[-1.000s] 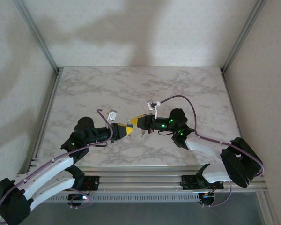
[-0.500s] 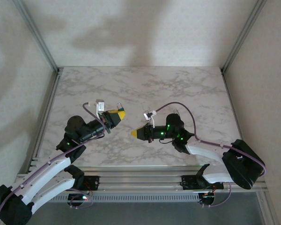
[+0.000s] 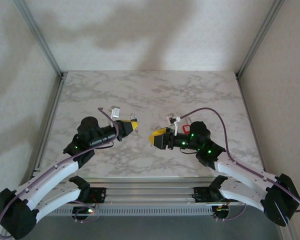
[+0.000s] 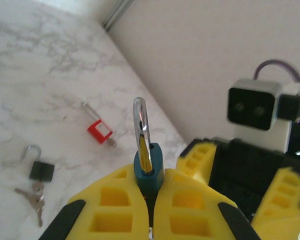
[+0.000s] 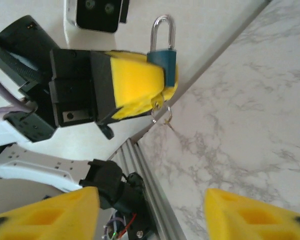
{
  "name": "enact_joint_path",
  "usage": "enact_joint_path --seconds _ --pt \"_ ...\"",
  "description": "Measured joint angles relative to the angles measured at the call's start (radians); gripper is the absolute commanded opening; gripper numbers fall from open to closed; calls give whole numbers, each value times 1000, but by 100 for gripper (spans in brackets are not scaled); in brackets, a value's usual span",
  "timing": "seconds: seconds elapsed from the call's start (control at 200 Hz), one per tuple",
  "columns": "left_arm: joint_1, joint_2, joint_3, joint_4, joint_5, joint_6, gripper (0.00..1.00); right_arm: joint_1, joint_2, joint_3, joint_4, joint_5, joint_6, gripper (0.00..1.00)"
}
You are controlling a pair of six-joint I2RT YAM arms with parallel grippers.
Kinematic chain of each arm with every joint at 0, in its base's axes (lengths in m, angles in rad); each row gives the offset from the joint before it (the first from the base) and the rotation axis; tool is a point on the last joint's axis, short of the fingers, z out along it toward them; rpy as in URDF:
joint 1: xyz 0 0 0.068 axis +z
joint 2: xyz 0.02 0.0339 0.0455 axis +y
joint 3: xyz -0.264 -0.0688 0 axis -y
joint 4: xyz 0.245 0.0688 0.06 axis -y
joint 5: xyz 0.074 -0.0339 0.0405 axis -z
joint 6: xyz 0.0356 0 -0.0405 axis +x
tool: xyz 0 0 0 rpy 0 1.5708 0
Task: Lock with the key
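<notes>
Teal padlock (image 4: 148,167) is clamped between the yellow fingers of the left gripper (image 3: 132,126), shackle upright, above the marble table (image 3: 140,90), a metal ring (image 5: 161,111) hung beneath. The right gripper (image 3: 156,136) is faced toward it, apart, fingers spread and empty. A black padlock (image 4: 41,170) with keys (image 4: 36,197) and a red padlock (image 4: 99,132) are laid on the table.

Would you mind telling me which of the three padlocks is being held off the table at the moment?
The teal padlock, clamped upright in the left gripper. The red padlock and the black padlock both lie on the marble table.
</notes>
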Motion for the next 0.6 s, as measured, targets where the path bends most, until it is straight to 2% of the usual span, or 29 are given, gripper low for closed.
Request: enact_joint_path --seconds 0.04,0.13,0.405,0.601 --pt "0 27 35 -52 5 22 0 -10 -5 0 -6 8 6 79" --pt "0 89 114 -155 25 74 0 -40 -6 0 -6 11 14 85" --pt "0 271 224 -350 175 254 0 -112 22 -1 27 7 86 87" --pt "-5 339 224 -386 323 295 0 -138 24 -11 56 1 95 86"
